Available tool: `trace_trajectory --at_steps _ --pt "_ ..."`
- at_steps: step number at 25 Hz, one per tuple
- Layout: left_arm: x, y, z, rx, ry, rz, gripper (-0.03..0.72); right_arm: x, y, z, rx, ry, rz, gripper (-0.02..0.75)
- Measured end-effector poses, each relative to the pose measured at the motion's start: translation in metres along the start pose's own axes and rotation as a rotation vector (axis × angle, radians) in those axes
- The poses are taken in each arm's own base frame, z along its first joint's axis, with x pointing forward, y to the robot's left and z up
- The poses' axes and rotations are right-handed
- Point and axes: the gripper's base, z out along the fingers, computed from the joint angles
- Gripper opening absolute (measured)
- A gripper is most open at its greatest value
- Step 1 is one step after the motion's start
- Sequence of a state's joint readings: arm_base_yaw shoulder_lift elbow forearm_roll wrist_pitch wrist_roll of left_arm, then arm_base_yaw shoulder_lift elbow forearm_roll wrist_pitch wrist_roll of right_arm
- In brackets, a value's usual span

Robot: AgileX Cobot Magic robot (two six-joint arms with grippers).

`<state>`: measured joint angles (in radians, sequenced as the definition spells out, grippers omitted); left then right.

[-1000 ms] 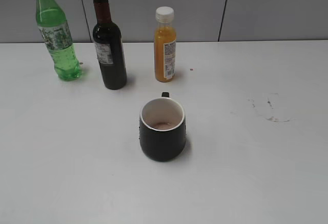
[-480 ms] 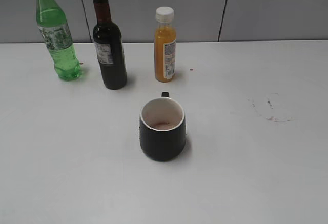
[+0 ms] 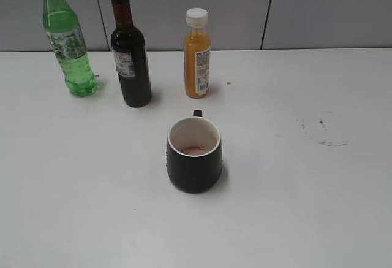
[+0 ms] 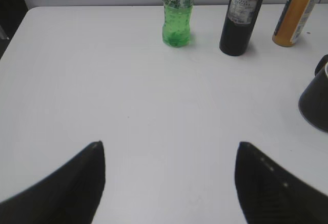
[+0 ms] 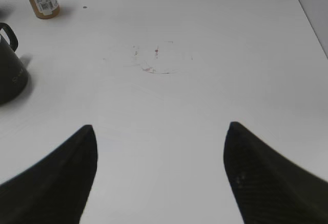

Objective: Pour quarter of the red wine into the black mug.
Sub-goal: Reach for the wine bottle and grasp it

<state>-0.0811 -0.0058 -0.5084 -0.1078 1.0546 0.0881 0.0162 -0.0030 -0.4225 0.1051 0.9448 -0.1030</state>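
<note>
Wine bottle (image 3: 130,53) stood far left on tabletop (image 3: 306,188), black mug (image 3: 194,154) near centre, upright for pouring. Left tool (image 4: 169,178) and right tool (image 5: 159,170) gaped wide, empty, well apart from both.

Even, diffuse light is falling from overhead, keeping the white table (image 3: 306,206) bright without harsh glare. The mug (image 3: 194,154) and the wine (image 3: 130,50) are casting short, soft shadows toward the right. The exterior view is looking slightly grainy. In both wrist views the near, dark fingers (image 4: 66,188) (image 5: 271,178) are blurring at their edges.
</note>
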Motion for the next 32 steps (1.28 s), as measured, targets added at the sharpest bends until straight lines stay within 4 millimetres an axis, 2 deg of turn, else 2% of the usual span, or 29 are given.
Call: trace_trajectory --at_steps 12,17,21,27,32 --pt "-0.001 -0.001 0.0 0.017 -0.006 -0.009 0.589 0.0 0.0 0.0 0.0 0.0 -0.001 0.583" --pt "-0.01 -0.005 0.014 0.075 0.063 -0.05 0.597 0.0 0.0 0.0 0.0 0.0 -0.001 0.583" --pt "-0.027 -0.003 0.03 0.077 0.077 -0.036 0.599 0.0 0.0 0.0 0.0 0.0 -0.001 0.583" --pt "-0.06 0.004 0.055 0.03 -0.101 -0.022 0.599 0.0 0.0 0.0 0.0 0.0 -0.001 0.583" --pt "-0.082 0.011 0.074 -0.025 -0.225 0.062 0.596 0.0 0.0 0.0 0.0 0.0 -0.002 0.583"
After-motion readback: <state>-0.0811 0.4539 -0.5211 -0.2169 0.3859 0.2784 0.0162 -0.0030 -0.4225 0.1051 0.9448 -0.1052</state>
